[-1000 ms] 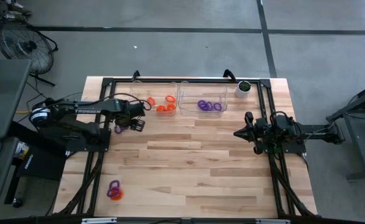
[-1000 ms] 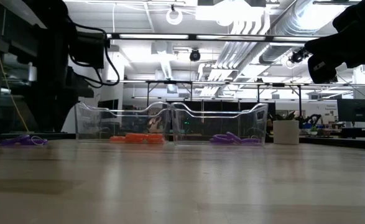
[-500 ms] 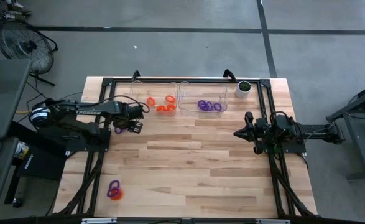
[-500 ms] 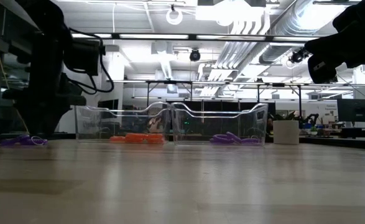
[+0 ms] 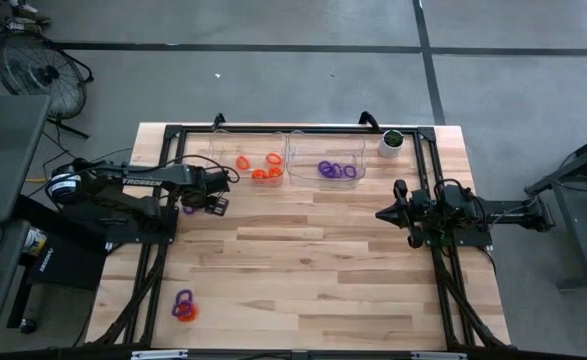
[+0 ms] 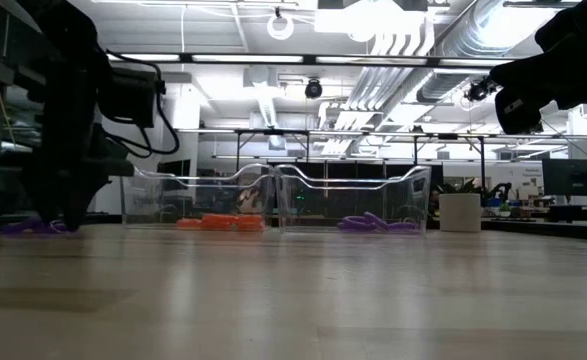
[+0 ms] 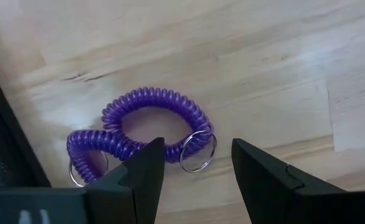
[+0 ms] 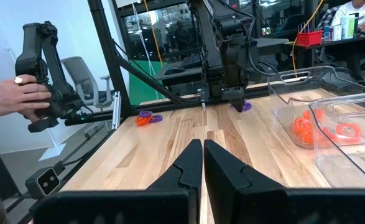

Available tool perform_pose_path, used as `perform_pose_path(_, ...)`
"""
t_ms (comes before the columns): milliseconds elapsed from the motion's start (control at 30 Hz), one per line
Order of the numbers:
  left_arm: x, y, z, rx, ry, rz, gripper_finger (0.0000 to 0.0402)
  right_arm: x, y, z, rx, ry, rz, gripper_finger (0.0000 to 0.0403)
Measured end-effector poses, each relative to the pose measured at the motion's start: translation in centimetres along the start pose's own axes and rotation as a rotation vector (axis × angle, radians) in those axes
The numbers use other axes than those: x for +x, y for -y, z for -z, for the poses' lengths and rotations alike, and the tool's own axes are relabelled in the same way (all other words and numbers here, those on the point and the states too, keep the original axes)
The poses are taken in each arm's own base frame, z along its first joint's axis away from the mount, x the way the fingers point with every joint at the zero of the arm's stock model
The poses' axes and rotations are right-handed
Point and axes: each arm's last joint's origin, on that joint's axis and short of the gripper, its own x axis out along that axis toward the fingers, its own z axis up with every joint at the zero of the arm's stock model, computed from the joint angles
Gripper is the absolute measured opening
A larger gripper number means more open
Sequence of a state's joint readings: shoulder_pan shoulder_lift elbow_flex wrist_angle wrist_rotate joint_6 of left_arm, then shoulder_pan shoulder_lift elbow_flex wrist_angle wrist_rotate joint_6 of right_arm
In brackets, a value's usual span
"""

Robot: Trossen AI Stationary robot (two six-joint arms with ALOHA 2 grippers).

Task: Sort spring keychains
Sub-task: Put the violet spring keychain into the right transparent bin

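Two purple spring keychains [image 7: 138,127] with metal rings lie tangled on the wood at the table's far left, in front of the left clear bin [image 5: 245,160]. My left gripper [image 7: 196,163] points down over them, open. Its fingers stand either side of one metal ring [image 7: 198,149]; I cannot tell whether they touch anything. In the high view the gripper [image 5: 203,200] covers most of them. The left bin holds orange keychains [image 5: 261,166], the right bin [image 5: 325,160] purple ones [image 5: 335,170]. Two purple keychains and an orange one lie near left. My right gripper [image 5: 383,213] waits shut at the right.
A small white cup with a dark top [image 5: 391,143] stands at the far right beside the bins. A black frame [image 5: 173,135] runs along the table's edges. In the right wrist view a person's hand [image 8: 8,96] holds a device beyond the table's left side.
My left gripper has come down toward the purple keychains at the table's far left and shifted slightly toward the left edge, staying open and pointing down. The keychains have not moved.
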State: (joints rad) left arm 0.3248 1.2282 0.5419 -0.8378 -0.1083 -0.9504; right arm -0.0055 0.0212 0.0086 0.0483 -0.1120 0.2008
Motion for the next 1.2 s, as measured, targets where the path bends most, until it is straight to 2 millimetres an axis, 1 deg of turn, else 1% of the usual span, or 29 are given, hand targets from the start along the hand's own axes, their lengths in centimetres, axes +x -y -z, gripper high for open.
perform_pose_path(167, 0.0, 0.1, -0.1, 0.005, 0.007, 0.015, 0.0181, 0.0, 0.0, 0.0, 0.0, 0.0, 0.0, 0.0012)
perform_pose_path(333, 0.0, 0.6, 0.3, 0.038, -0.037, 0.073, 0.0181, 0.0, 0.0, 0.0, 0.0, 0.0, 0.001, 0.0012)
perform_pose_path(633, -0.3, 2.3, 1.7, 0.112, -0.101, 0.214, 0.0181, 0.0, 0.0, 0.0, 0.0, 0.0, 0.001, 0.0012)
perform_pose_path(733, -0.4, 3.0, 2.1, 0.094, -0.092, 0.251, 0.0181, 0.0, 0.0, 0.0, 0.0, 0.0, 0.0, 0.0012)
perform_pose_path(867, 0.0, 3.7, 2.6, 0.05, -0.086, 0.224, 0.0181, 0.0, 0.0, 0.0, 0.0, 0.0, 0.0, 0.0012)
perform_pose_path(1033, 0.6, 4.4, 3.3, 0.078, -0.091, 0.171, 0.0181, 0.0, 0.0, 0.0, 0.0, 0.0, 0.0, 0.0012)
perform_pose_path(1200, -0.2, 5.1, 3.1, 0.102, -0.078, 0.146, 0.0181, 0.0, 0.0, 0.0, 0.0, 0.0, 0.001, 0.0012)
